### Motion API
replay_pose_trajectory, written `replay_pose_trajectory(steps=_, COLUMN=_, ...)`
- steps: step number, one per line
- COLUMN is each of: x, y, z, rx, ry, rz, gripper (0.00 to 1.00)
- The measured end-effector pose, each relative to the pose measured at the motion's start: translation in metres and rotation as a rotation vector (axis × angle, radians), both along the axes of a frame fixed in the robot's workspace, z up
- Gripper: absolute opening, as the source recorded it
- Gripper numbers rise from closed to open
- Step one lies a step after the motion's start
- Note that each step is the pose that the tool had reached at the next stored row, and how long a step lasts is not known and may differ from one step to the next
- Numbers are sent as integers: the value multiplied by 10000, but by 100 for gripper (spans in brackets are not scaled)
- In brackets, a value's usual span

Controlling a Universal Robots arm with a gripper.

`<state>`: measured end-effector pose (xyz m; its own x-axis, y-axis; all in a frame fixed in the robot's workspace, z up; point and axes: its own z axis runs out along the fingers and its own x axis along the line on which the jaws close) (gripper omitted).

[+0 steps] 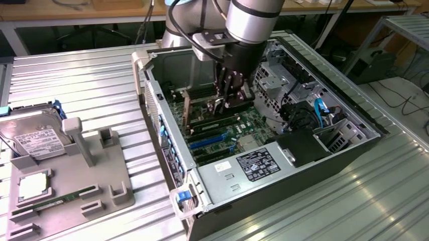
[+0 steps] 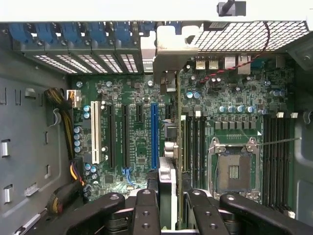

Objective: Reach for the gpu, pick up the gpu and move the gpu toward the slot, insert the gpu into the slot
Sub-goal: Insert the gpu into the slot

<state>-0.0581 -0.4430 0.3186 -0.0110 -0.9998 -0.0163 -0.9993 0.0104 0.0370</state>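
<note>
In the exterior view my gripper (image 1: pixel 231 99) reaches down into the open computer case (image 1: pixel 168 145), over the green motherboard. It is shut on the gpu (image 2: pixel 169 169), which the wrist view shows edge-on between the two black fingers (image 2: pixel 145 203). The card's silvery bracket (image 2: pixel 170 46) reaches the case's rear wall. The slot is hidden beneath the card; another slot (image 2: pixel 154 137), a long blue strip, lies right beside the card's edge and parallel to it. In the exterior view the blue slot (image 1: pixel 206 141) sits on the board just in front of the gripper. Whether the card touches the board I cannot tell.
A white connector strip (image 2: pixel 95 132), black memory strips (image 2: pixel 195 144) and the CPU socket (image 2: pixel 234 169) flank the slot. The labelled power supply (image 1: pixel 258 164) and drive cages (image 1: pixel 282 85) crowd the case. Outside, a grey fixture (image 1: pixel 100 175) holds a hard drive (image 1: pixel 33 140) and a memory stick (image 1: pixel 57 201).
</note>
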Motion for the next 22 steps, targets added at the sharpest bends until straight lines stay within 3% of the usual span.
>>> replay_pose_trajectory(steps=4, x=-5, y=-57, z=-13, rx=0, ry=0, rz=-4, gripper=27)
replay_pose_trajectory(steps=10, x=-69, y=-74, z=-48, rx=-2, ry=1, rz=-1, gripper=27)
replay_pose_trajectory(steps=14, x=-69, y=-134, z=-77, rx=-1, ry=1, rz=-2, gripper=27)
replay_pose_trajectory(steps=22, x=-89, y=-132, z=-203, rx=-17, ry=-1, rz=-165, gripper=27)
